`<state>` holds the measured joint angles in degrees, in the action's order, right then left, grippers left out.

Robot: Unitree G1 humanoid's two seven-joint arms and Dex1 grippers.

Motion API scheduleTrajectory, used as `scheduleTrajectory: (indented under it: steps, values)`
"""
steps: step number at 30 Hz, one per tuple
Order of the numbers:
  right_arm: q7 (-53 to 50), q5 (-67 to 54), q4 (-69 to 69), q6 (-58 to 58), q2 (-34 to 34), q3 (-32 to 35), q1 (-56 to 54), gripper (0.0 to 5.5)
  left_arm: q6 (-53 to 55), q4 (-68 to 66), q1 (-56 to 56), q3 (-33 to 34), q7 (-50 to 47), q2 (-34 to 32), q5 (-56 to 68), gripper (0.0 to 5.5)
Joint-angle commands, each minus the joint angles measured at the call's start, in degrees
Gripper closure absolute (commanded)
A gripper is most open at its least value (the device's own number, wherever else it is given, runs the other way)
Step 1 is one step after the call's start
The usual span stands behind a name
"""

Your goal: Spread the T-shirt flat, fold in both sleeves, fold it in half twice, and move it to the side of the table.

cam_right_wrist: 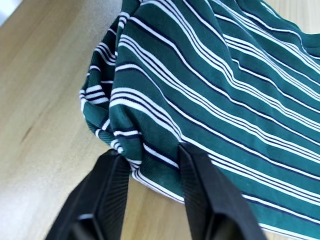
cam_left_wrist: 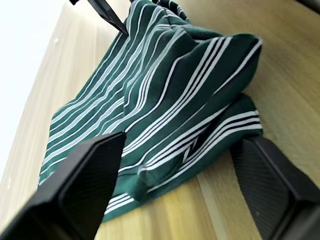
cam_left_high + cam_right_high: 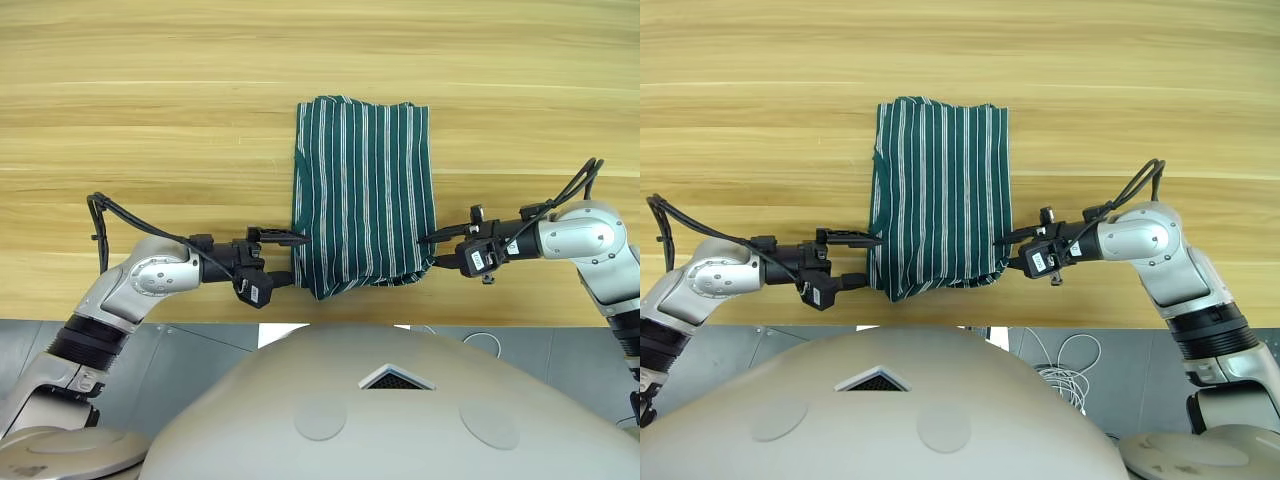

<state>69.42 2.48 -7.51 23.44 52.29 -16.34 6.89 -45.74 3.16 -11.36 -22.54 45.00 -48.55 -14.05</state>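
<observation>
The green T-shirt (image 3: pixel 365 190) with white stripes lies folded into a narrow rectangle on the wooden table (image 3: pixel 150 100), its long side running away from me. My left gripper (image 3: pixel 298 259) stands open at the shirt's near left corner, and in the left wrist view that corner (image 2: pixel 165 90) sits between the spread fingers (image 2: pixel 85 185). At the near right corner my right gripper (image 3: pixel 430 253) is shut on the T-shirt's folded hem (image 1: pixel 145 150), which bunches between its two fingers (image 1: pixel 200 190).
The table's front edge (image 3: pixel 150 322) runs just nearer to me than both grippers. Bare wood stretches wide to the left, to the right (image 3: pixel 560 100) and beyond the shirt. Cables (image 3: pixel 1070 355) lie on the floor below the edge.
</observation>
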Motion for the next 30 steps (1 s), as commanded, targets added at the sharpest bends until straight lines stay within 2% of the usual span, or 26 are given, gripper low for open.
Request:
scheduleTrajectory:
  steps: [1, 6, 12, 14, 18, 24, 30]
  values:
    - [-0.42, -0.55, -1.50, -0.82, 0.02, -0.51, -0.76, 4.47, 1.48, -4.18, -0.16, -2.79, 2.23, -0.79, -2.98, 2.19]
    - [-0.68, -0.92, -2.65, -1.46, 0.05, -0.75, -0.37, 5.40, 1.34, -4.97, -0.23, -4.86, 2.62, -0.94, -1.61, 3.27]
    - [-1.01, -1.44, -3.31, -1.99, 0.01, -0.98, -0.04, 5.40, 1.10, -5.44, -0.41, -6.58, 2.61, -0.93, -0.95, 4.36]
    - [-1.14, -1.53, -3.36, -2.12, -0.05, -1.11, -0.02, 5.40, 1.10, -5.93, -0.35, -7.23, 2.74, -0.87, -0.82, 4.88]
    - [-1.65, -1.71, -3.42, -2.43, -0.23, -1.14, 0.14, 5.41, 0.89, -6.78, -0.26, -7.32, 2.63, -1.18, -0.13, 5.47]
    - [-1.31, -3.47, -2.97, -3.14, 0.01, -0.46, 0.00, 5.42, 1.03, -8.00, 0.49, -4.47, 2.54, -1.73, 7.40, 5.50]
    - [5.78, -17.78, 5.44, -7.12, 1.19, 4.87, -2.37, 5.42, 6.84, -1.17, -0.72, -1.18, 6.47, -0.92, 28.60, 5.50]
